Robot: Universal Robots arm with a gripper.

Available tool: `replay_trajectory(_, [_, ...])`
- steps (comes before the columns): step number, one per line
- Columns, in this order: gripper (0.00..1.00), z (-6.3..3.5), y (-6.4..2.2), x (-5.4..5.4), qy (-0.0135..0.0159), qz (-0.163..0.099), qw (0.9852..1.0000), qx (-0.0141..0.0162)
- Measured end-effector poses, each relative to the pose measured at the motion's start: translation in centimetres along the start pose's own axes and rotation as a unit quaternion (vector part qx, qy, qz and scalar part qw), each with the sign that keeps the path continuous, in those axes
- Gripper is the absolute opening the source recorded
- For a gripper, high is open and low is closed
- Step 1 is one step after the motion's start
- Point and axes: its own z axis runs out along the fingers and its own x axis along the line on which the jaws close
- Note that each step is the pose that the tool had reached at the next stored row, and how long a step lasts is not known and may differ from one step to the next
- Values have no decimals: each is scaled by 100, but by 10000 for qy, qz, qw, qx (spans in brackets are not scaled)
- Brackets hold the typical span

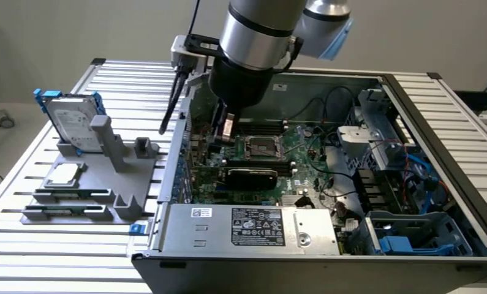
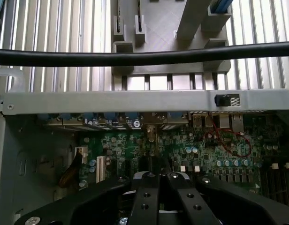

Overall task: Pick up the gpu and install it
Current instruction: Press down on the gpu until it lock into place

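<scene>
One gpu (image 1: 252,177): sitting in the case (image 1: 439,202), stiff, fragile; grip its shroud edges.
Hand (image 2: 158,180): fingers low in the case; whether they hold anything cannot be told.

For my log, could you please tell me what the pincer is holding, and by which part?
It cannot be told: the pincer is low inside the case beside the gpu.

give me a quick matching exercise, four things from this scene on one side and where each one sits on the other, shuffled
Things:
1. gpu
2. hard drive
3. processor chip
4. power supply

Places:
A. lying flat on the grey holder outside the case
B. standing upright in the grey holder, at the exterior view's left
C. inside the case on the motherboard, below the empty CPU socket in the exterior view
D. along the case's near edge, with a white and black label on top

Pairs: 1-C, 2-B, 3-A, 4-D
</scene>
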Motion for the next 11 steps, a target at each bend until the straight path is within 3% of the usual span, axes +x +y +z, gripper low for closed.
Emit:
replay_trajectory(2, [11, -19, -69, -2, 0, 1, 10000, 8])
replay_trajectory(5, [11, -21, -75, 0, -20, -5, 10000, 10])
replay_trajectory(11, [11, -23, -74, 0, -20, -5, 10000, 10])
